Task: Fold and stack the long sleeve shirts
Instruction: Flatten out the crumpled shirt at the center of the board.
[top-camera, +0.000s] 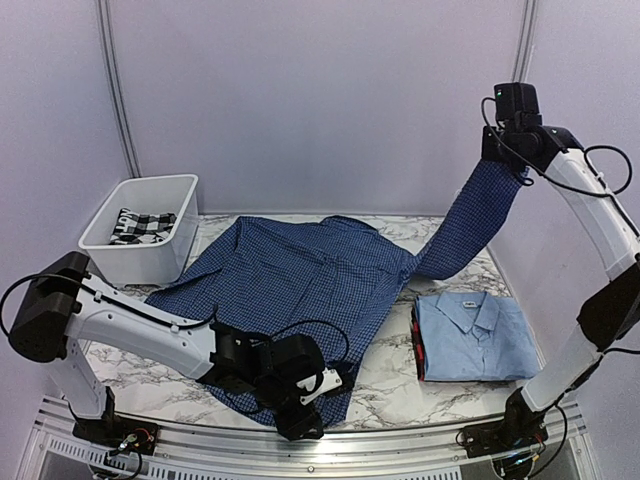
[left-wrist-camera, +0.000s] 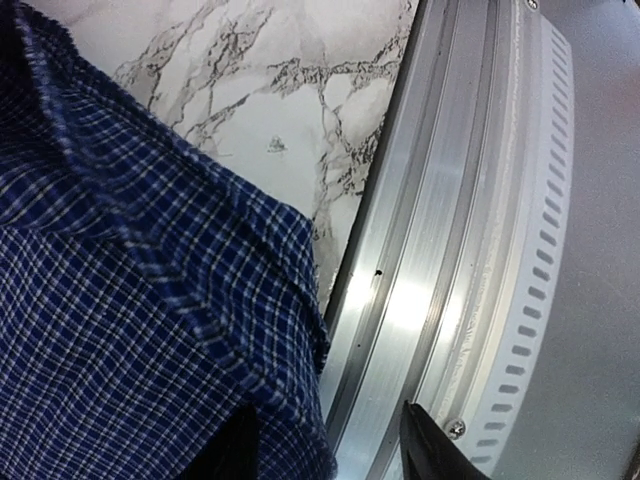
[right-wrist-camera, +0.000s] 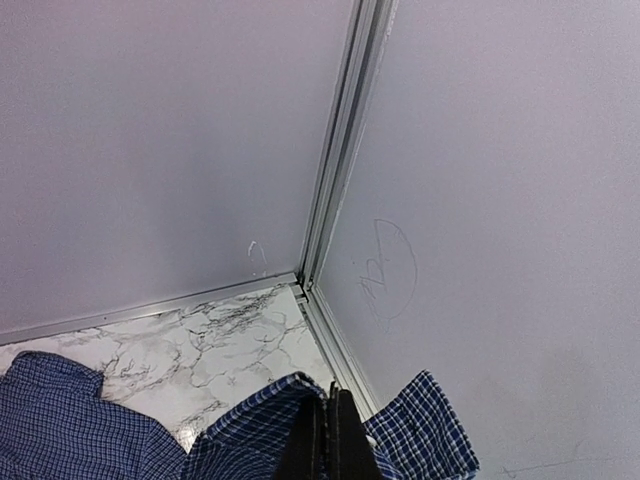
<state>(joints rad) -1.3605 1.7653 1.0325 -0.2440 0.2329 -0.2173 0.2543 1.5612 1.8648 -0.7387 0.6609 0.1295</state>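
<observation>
A marble-patterned counter (top-camera: 390, 380) carries a dark blue checked shirt (top-camera: 290, 275) spread flat, with a folded light blue shirt (top-camera: 470, 335) lying to its right. The right claw (top-camera: 498, 158), pressed together on the dark shirt's sleeve (top-camera: 465, 225), holds it high. The cloth could slip out, or swing down onto the folded shirt. The left claw (left-wrist-camera: 330, 455) looks spread beside the near hem (left-wrist-camera: 300, 300), apparently gripping nothing, so the shirt's body may drag.

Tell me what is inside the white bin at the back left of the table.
A black-and-white checked cloth lies in the white bin. The bin's walls hide the cloth's full shape and anything beneath it.
</observation>
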